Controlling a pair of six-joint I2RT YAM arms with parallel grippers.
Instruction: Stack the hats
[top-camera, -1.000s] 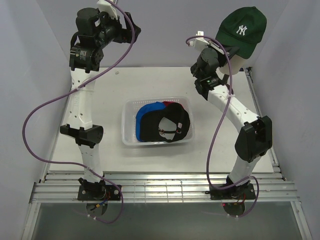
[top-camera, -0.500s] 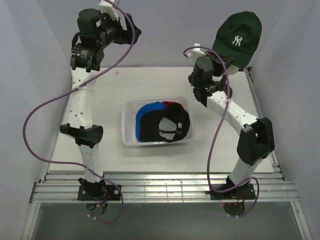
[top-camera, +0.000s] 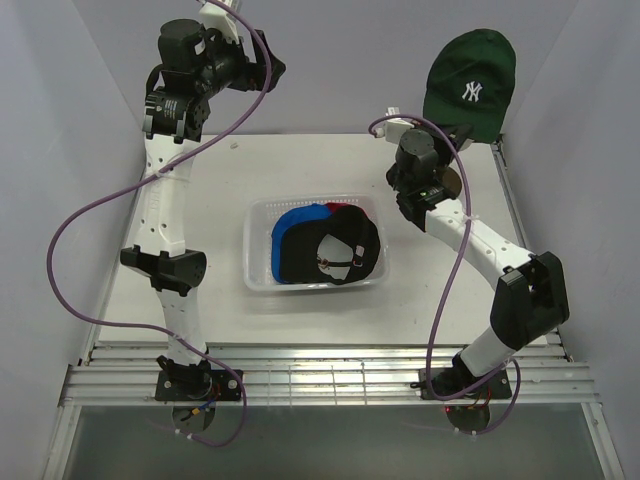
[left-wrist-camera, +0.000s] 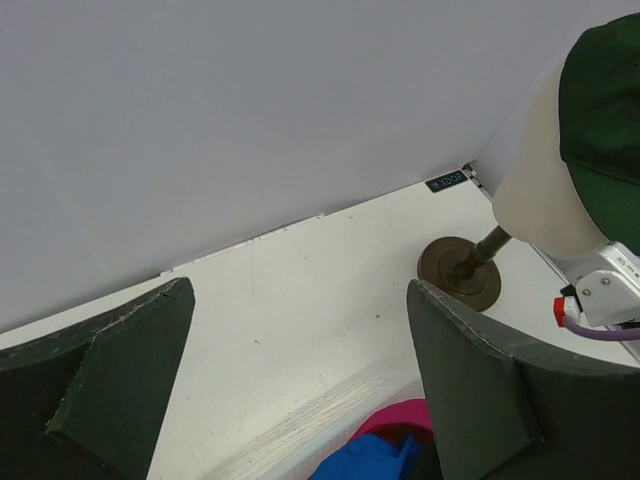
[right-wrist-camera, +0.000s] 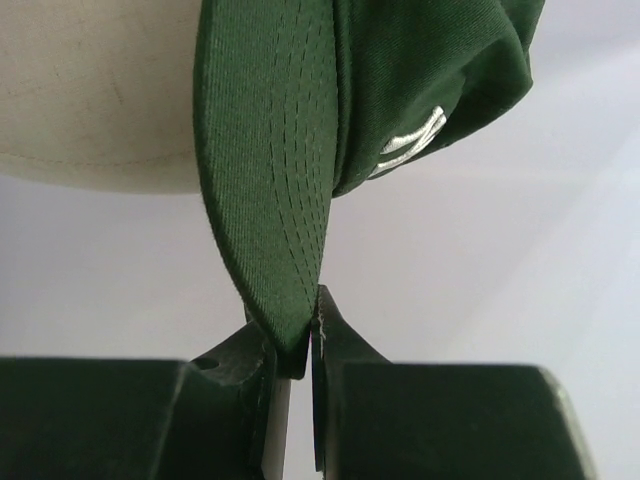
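Note:
A dark green cap (top-camera: 468, 85) with a white logo sits on the beige mannequin head (right-wrist-camera: 90, 90) at the back right. My right gripper (right-wrist-camera: 300, 335) is shut on the tip of its brim (right-wrist-camera: 270, 190), right under the cap (top-camera: 455, 128). A black cap (top-camera: 345, 250), a blue cap (top-camera: 288, 232) and a magenta-red cap (top-camera: 340, 208) lie piled in the clear tray (top-camera: 262, 285) mid-table. My left gripper (left-wrist-camera: 300, 290) hangs open and holds nothing, raised high at the back left (top-camera: 268, 70), far from all the hats.
The mannequin's brown stand base (left-wrist-camera: 460, 272) rests on the table at the back right corner. White walls close the cell at the back and both sides. Purple cables loop off both arms.
The right arm has swung its elbow rightward, and the green cap has shifted forward and turned on the head with the brim in the grip. The left arm has hardly moved.

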